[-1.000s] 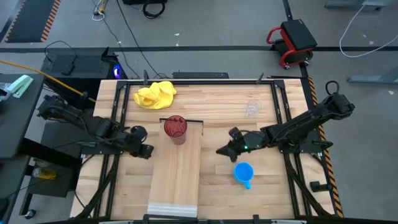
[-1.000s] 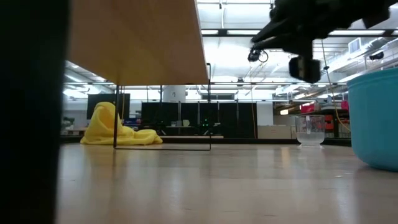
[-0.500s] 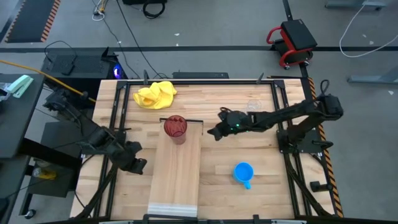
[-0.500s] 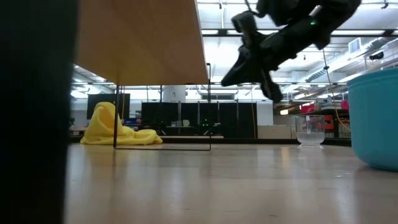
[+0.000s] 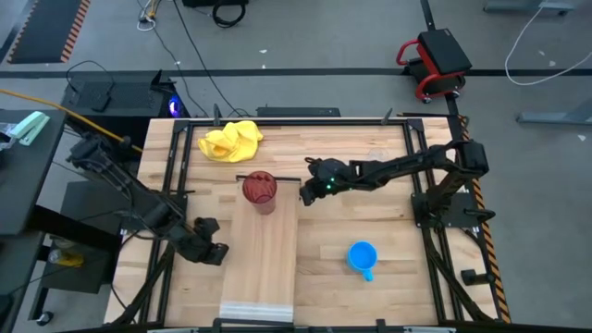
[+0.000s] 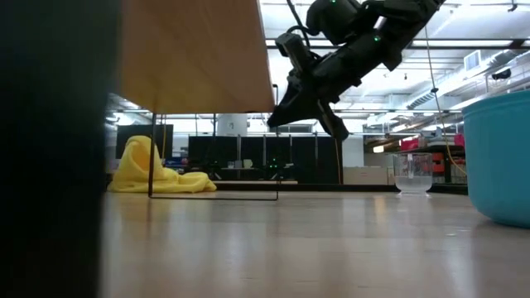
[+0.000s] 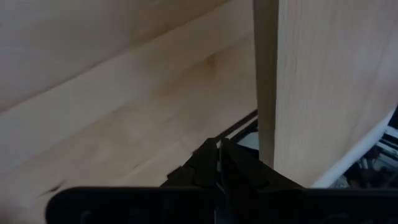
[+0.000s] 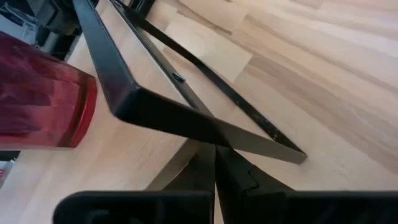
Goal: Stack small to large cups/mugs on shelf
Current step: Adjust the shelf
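The dark red tumbler (image 5: 261, 189) stands on the far end of the pale shelf (image 5: 264, 264), which is raised on a black wire frame (image 8: 186, 118). The blue mug (image 5: 362, 257) sits on the table to the shelf's right. The clear glass cup (image 6: 412, 172) stands farther back on the right. My right gripper (image 5: 304, 194) is shut at the shelf's far right corner, beside the tumbler (image 8: 37, 93). My left gripper (image 5: 215, 252) is shut close by the shelf's left edge (image 7: 265, 124). My right gripper slants down from the table's right. Its shut fingertips (image 8: 214, 152) reach the black frame's bar (image 8: 174, 115) at the shelf's far right corner. I cannot tell whether they touch it. My left gripper touches nothing that shows.
A crumpled yellow cloth (image 5: 231, 141) lies at the table's far left. Bare tabletop stretches between the shelf and the blue mug (image 6: 501, 157). The shelf's raised lip (image 5: 257, 312) is at the far edge.
My right gripper has swung from beside the blue mug toward the table's far left, to the shelf's far right corner near the tumbler. My left gripper has gone toward the table's near edge along the shelf's left side. The cups have kept still.
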